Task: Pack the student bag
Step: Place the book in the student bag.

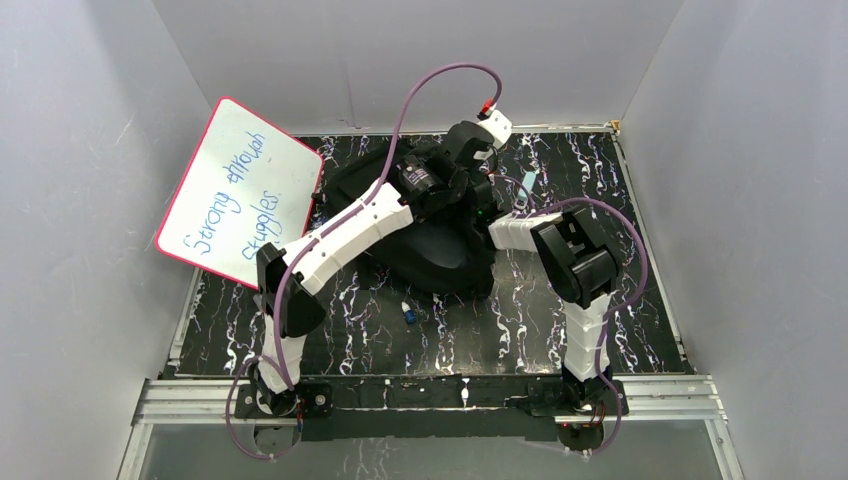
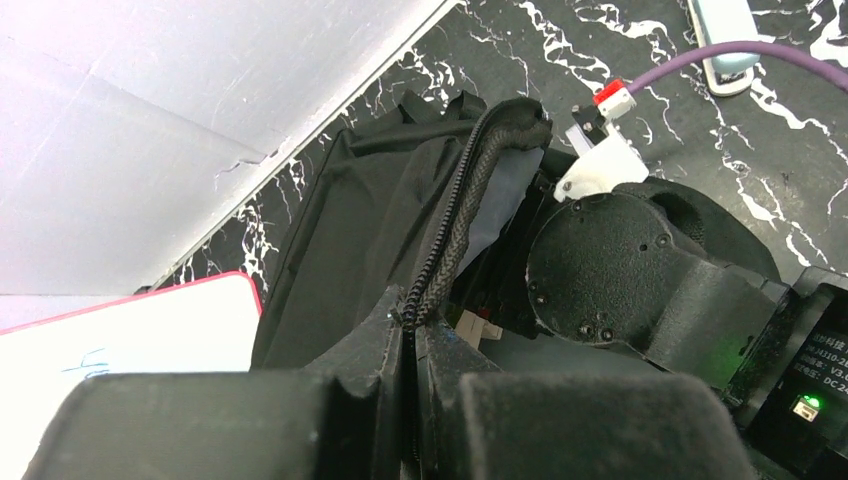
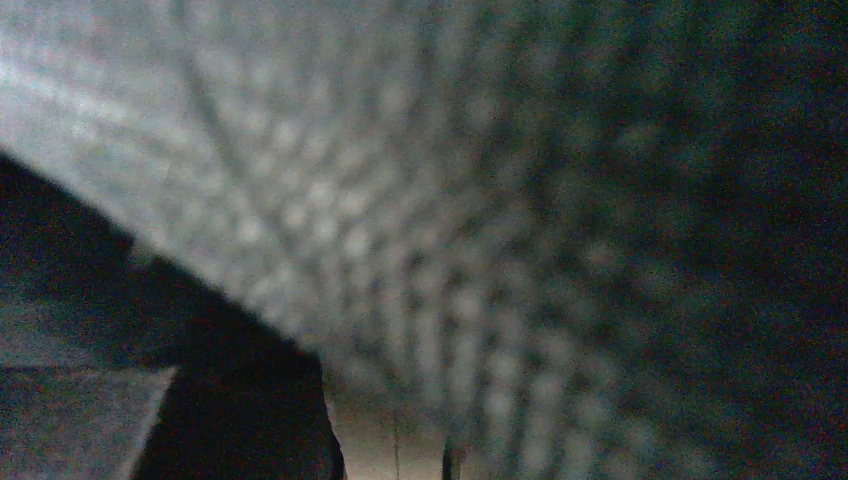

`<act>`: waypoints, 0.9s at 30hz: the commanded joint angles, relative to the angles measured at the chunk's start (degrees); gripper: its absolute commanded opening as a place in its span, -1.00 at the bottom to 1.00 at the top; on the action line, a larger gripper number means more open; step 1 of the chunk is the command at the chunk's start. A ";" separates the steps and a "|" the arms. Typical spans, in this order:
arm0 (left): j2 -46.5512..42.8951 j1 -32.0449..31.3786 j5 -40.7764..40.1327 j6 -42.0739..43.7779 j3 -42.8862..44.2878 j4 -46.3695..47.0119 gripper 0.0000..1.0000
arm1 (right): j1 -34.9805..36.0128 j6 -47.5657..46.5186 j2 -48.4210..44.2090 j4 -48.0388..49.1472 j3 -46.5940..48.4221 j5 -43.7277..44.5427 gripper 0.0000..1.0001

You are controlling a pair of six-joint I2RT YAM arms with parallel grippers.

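The black student bag (image 1: 440,255) lies in the middle of the table, and its open zipper edge (image 2: 455,220) rises in the left wrist view. My left gripper (image 2: 415,335) is shut on that zipper edge and holds it up. In the top view it sits over the bag's top (image 1: 445,195). My right arm's wrist (image 1: 470,142) hangs at the bag's right side, and its black housing (image 2: 610,265) is next to the opening. My right gripper is down inside the bag. Its view shows blurred grey mesh lining (image 3: 450,220) and a pale beige object at the bottom edge, and its fingers cannot be made out.
A pink-rimmed whiteboard (image 1: 240,190) with blue writing leans at the left wall and also shows in the left wrist view (image 2: 120,340). A light-blue object (image 1: 527,180) lies to the right of the bag. A small blue and white item (image 1: 408,313) lies in front of the bag.
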 commanded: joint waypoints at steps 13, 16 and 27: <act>-5.85 -0.49 -4.32 -1.44 -4.00 2.51 -1.00 | 0.46 -15.24 -10.56 -7.60 0.14 6.66 0.61; -6.10 -0.26 -4.86 -1.94 -4.37 2.72 -1.00 | 0.44 -19.28 -15.22 -12.30 -1.32 8.90 0.76; -8.76 1.00 -5.49 -3.11 -6.68 3.87 -1.00 | 0.34 -37.02 -40.44 -29.20 -12.72 13.66 0.87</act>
